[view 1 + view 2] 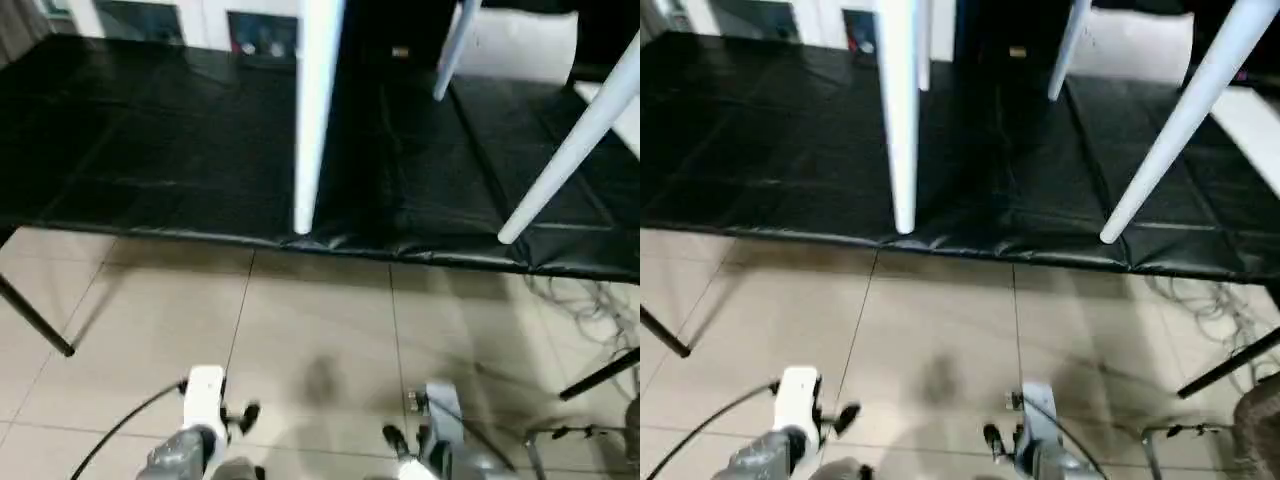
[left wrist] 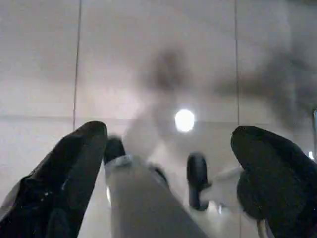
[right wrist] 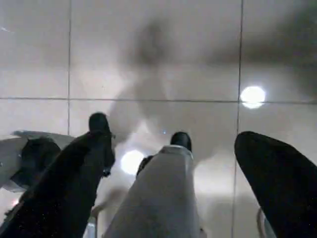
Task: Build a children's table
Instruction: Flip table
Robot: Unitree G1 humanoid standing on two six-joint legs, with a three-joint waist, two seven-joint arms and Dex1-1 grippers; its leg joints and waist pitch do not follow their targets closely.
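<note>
Pale tiled floor (image 1: 320, 330) in front of a black-covered work table (image 1: 150, 150). Low over the tiles, well short of the table's front edge: left gripper (image 2: 168, 163) and right gripper (image 3: 173, 168), both spread wide and empty. At that edge: white tapered legs (image 1: 315, 110), one upright, others slanting.

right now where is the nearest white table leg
In the left eye view the white leg stands upright at centre, its tip by the black table's front edge.
</note>
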